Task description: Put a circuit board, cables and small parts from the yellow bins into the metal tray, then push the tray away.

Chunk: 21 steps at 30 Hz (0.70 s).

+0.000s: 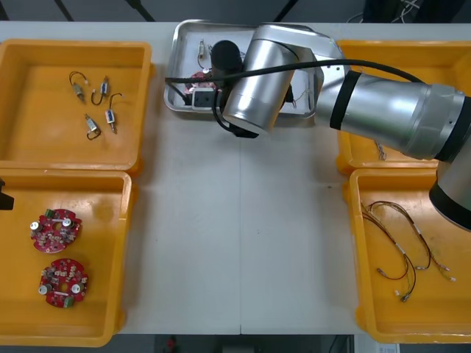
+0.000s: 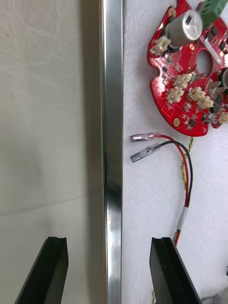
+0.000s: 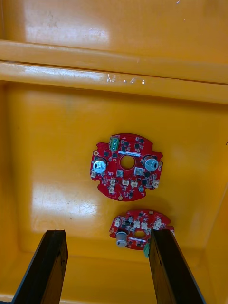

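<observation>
My right arm reaches across the table to the metal tray (image 1: 190,38) at the far middle. My right gripper (image 2: 109,242) is open, and its two fingers straddle the tray's shiny rim (image 2: 113,142), one over the table and one inside the tray. A red circuit board (image 2: 190,80) lies on the tray's white floor, with a red and black cable (image 2: 164,145) beside it. My left gripper (image 3: 108,233) hangs open above two circuit boards (image 3: 126,166) in the near left yellow bin (image 1: 110,220).
The far left bin (image 1: 29,66) holds several small metal parts (image 1: 96,103). Red and yellow cables (image 1: 401,246) lie in the near right bin (image 1: 357,243). My right arm covers part of the far right bin (image 1: 368,55). Bare table lies between the bins.
</observation>
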Each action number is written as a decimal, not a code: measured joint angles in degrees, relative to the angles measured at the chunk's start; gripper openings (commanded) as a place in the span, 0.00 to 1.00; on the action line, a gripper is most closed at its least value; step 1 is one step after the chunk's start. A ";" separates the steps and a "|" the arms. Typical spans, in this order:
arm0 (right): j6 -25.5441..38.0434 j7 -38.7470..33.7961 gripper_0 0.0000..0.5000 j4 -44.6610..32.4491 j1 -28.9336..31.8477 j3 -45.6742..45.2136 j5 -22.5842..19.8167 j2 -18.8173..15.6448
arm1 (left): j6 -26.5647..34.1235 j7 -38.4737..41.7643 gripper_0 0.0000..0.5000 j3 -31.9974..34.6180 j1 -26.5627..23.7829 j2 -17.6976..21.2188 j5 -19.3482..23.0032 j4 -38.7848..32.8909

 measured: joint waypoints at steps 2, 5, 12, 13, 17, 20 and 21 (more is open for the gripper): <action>4.07 0.00 1.00 -2.27 -0.01 -2.31 -0.21 -0.01 | 0.00 0.00 1.00 0.00 0.00 0.00 0.00 0.00; 9.43 0.00 1.00 -5.34 -0.03 -5.57 -1.68 -0.11 | 0.00 0.00 1.00 0.00 0.00 0.00 0.00 0.00; 20.99 -3.43 1.00 -12.84 0.22 -12.47 -6.29 -2.29 | 0.00 0.00 1.00 0.00 0.00 0.00 0.00 0.00; 22.37 -5.71 1.00 -14.29 0.52 -13.39 -6.73 -2.94 | 0.00 0.00 1.00 0.00 0.00 0.00 0.00 0.00; 27.55 -16.42 1.00 -20.91 2.89 -17.43 -8.22 -5.78 | 0.00 0.00 1.00 0.00 0.00 0.00 0.01 0.01; 30.57 -20.69 1.00 -25.14 5.10 -20.59 -9.39 -7.90 | 0.00 0.00 1.00 0.00 0.01 0.00 0.01 0.01; 31.90 -22.37 1.00 -26.51 5.85 -21.65 -9.81 -8.73 | 0.00 0.00 1.00 0.00 0.01 0.00 0.01 0.01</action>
